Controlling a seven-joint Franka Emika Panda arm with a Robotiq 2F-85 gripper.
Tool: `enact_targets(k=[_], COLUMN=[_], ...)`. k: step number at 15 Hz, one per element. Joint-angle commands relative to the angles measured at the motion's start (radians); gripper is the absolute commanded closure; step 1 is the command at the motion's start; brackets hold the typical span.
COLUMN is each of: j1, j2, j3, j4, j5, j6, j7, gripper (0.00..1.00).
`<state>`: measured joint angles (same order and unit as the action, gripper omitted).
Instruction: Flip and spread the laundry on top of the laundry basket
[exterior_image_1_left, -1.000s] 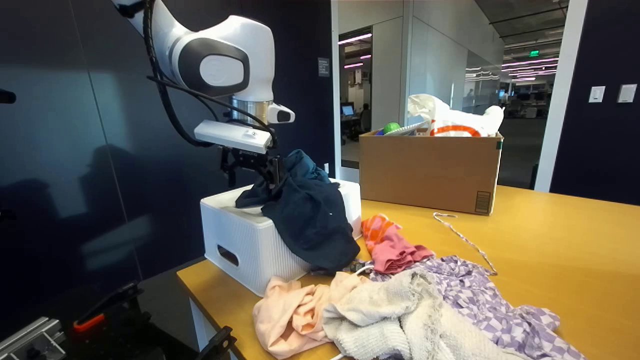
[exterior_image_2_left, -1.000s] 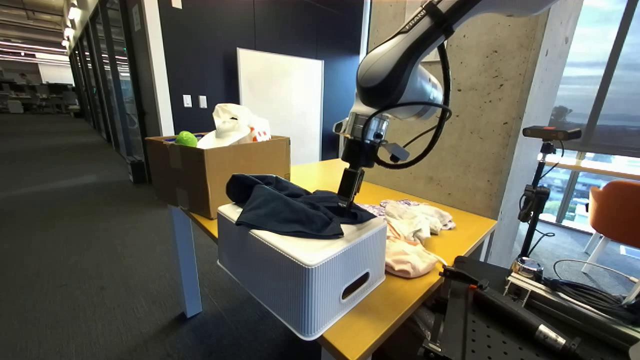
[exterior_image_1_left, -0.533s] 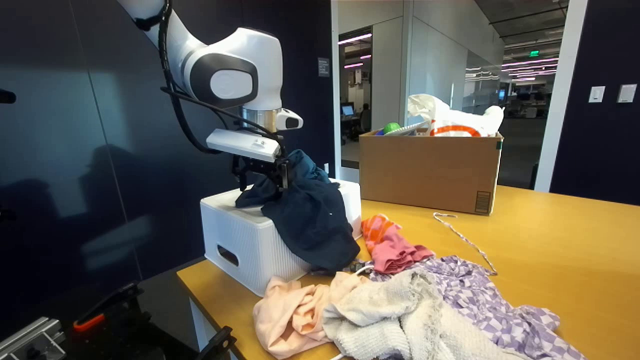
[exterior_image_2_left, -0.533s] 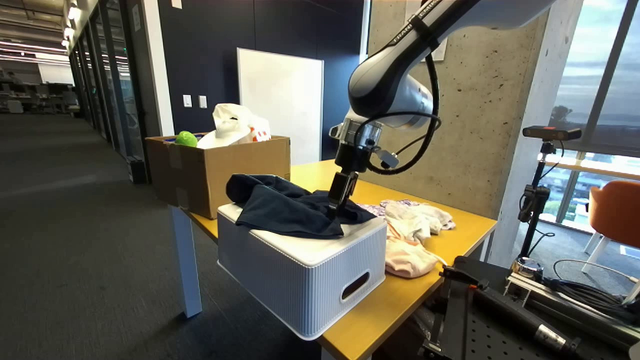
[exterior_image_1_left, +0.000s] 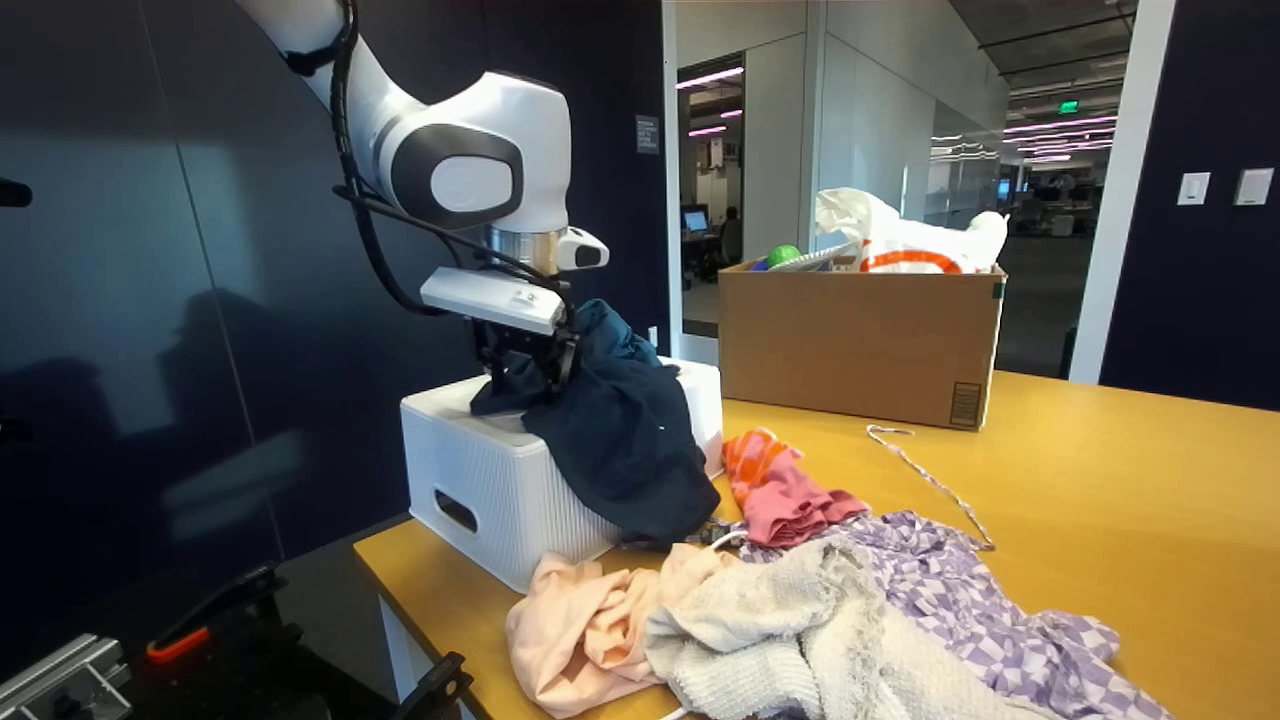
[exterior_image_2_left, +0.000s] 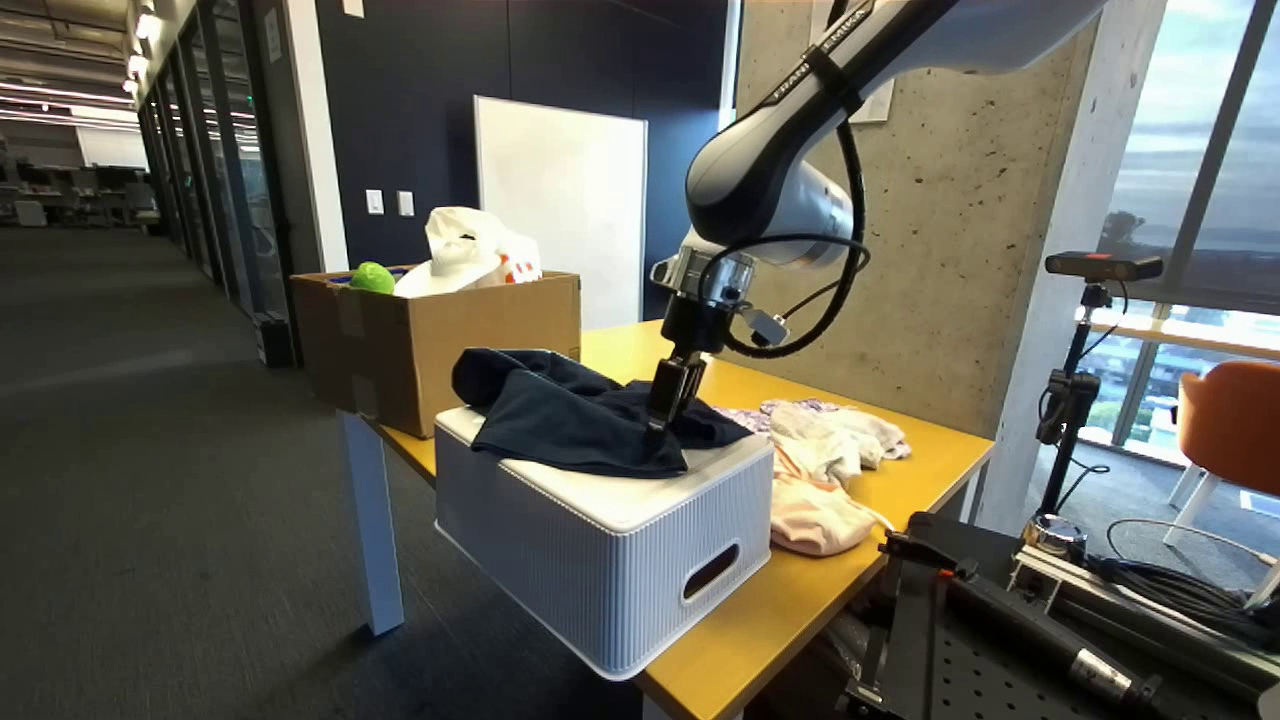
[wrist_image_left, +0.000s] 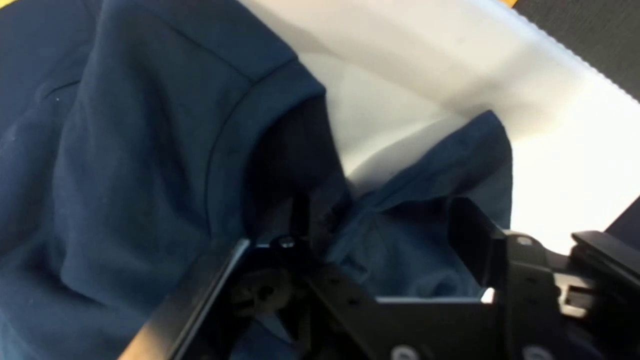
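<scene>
1. Lower than before, the gripper (exterior_image_1_left: 525, 385) stands with jaws apart at the dark laundry (exterior_image_1_left: 625, 440); lettering (exterior_image_2_left: 843, 30) on its arm (exterior_image_2_left: 738, 175) reads "EMIKA".
2. White basket (exterior_image_1_left: 505, 490), laundry draped over it.
3. Cardboard box (exterior_image_1_left: 850, 345) holding a round green thing (exterior_image_1_left: 783, 256) and red-marked white bag (exterior_image_1_left: 925, 238).

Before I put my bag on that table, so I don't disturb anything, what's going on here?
A robot arm is at work on a dark garment, which lies bunched on a white basket and hangs over one side. Its gripper is down at the garment, open, and doesn't appear to have clamped any of it yet. The garment isn't spread flat. Other clothes lie in a loose heap beside the basket on the table.
</scene>
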<state>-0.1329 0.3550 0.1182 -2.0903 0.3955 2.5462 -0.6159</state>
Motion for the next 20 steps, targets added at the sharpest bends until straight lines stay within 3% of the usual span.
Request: enact_targets(k=[1,6,7,10,11,13,20], j1=[-0.025,-0.032,-0.032,-0.016,-0.012,-0.011,-0.012], j2=[-0.001,-0.002,-0.009,-0.044,-0.054,-0.059,-0.036], j3=[0.034,0.041,0.039,0.030,0.030,0.030,0.024], j4=[0.000,-0.003,-0.006,-0.026,-0.032,-0.034,-0.024], j5=[0.031,0.036,0.032,0.004,0.000,0.002,-0.001], j6=[0.023,0.023,0.016,0.001,0.002,0.000,-0.003], j7=[-0.034,-0.042,-0.037,-0.007,-0.001,0.000,0.004], gripper=[0.58,0.95,1.00,1.00,0.71,0.65,0.15])
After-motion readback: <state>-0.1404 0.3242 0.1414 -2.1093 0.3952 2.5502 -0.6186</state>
